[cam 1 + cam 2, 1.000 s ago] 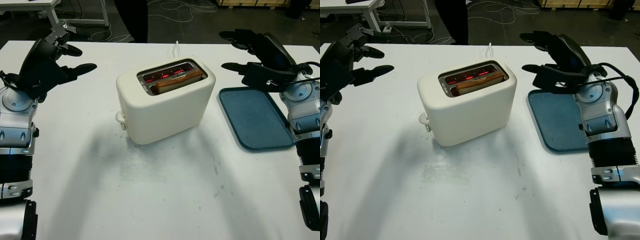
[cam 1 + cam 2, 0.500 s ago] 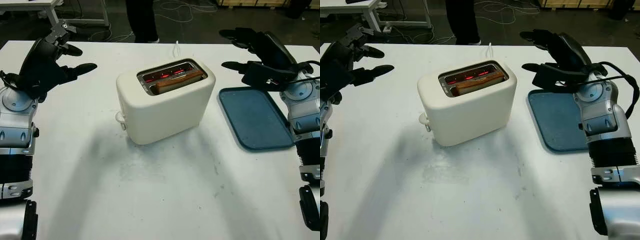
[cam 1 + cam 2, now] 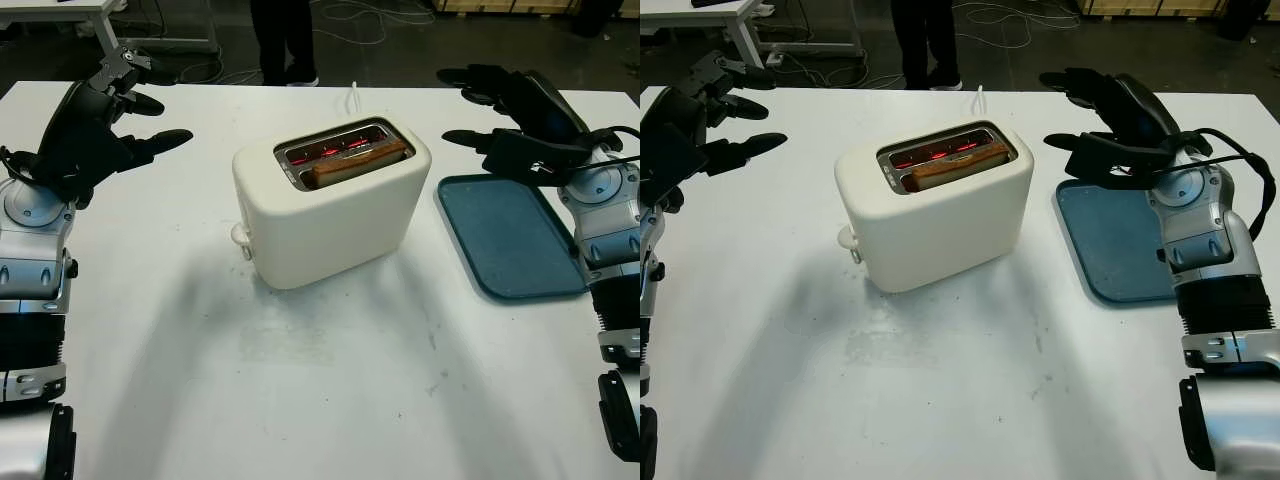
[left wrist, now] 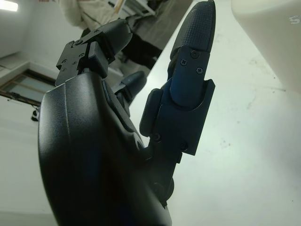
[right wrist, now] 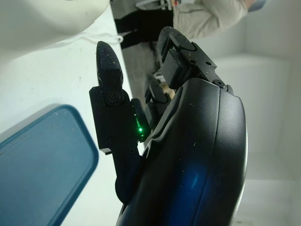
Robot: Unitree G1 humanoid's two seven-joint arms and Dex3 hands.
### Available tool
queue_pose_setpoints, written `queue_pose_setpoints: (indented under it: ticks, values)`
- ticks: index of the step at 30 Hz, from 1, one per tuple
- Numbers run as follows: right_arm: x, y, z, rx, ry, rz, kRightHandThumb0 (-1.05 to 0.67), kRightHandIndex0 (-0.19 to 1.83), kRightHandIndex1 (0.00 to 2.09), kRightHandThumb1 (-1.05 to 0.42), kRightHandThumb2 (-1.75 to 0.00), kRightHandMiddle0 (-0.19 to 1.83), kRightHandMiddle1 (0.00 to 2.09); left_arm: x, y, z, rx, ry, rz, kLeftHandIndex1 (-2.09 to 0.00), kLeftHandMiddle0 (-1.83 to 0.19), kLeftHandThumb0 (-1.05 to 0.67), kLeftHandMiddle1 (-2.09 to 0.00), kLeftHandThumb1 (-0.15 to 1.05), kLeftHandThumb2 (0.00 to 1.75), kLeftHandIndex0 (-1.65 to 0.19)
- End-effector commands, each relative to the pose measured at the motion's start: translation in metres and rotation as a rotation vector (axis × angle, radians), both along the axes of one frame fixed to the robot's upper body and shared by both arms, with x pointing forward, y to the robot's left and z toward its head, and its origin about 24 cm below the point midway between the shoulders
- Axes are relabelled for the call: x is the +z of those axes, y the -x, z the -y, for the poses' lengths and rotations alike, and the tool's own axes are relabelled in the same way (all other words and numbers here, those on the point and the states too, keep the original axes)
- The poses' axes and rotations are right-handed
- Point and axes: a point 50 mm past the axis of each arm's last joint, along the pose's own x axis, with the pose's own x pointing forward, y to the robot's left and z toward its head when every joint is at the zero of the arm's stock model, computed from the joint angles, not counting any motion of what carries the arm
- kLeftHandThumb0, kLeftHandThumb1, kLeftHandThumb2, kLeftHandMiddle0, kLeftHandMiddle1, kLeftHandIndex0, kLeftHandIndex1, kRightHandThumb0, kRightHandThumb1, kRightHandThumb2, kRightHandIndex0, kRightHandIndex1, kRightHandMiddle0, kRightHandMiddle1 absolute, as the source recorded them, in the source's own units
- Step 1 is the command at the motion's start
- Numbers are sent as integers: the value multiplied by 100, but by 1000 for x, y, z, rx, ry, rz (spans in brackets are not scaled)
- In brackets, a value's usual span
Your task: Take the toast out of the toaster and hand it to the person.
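A cream toaster [image 3: 330,205] stands mid-table, its slots glowing red. A brown slice of toast [image 3: 358,161] sits in the nearer slot, its top edge just above the rim. My left hand [image 3: 120,115] hangs open above the table, well left of the toaster. My right hand [image 3: 500,110] is open too, raised right of the toaster over the far end of the tray. A person [image 3: 285,35] stands beyond the table's far edge, seen from the legs down; the wrist views catch the person's light top [image 5: 207,16].
A dark blue tray [image 3: 510,235] lies flat on the white table [image 3: 330,400] to the right of the toaster. A white cord [image 3: 353,95] runs from the toaster over the far edge. Cables and a desk leg [image 3: 105,30] sit on the floor behind.
The person's legs have shifted slightly right behind the table. Both hands have barely moved, and the toast stays in its slot.
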Motion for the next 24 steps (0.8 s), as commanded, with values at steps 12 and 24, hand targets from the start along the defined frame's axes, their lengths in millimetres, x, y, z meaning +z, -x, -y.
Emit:
queue_pose_setpoints:
  ticks: [12, 24]
  values:
    - [-2, 1, -2, -6, 6, -14, -33, 43, 0, -92, -17, 40, 0, 0, 0, 0, 3, 9, -3, -105, 0, -76, -120, 89, 0, -3]
    - [-3, 1, -3, -6, -4, -8, -32, 43, 0, -92, -16, 41, 1, -1, 1, 0, 5, 3, -5, -106, 0, -75, -119, 90, 0, -2]
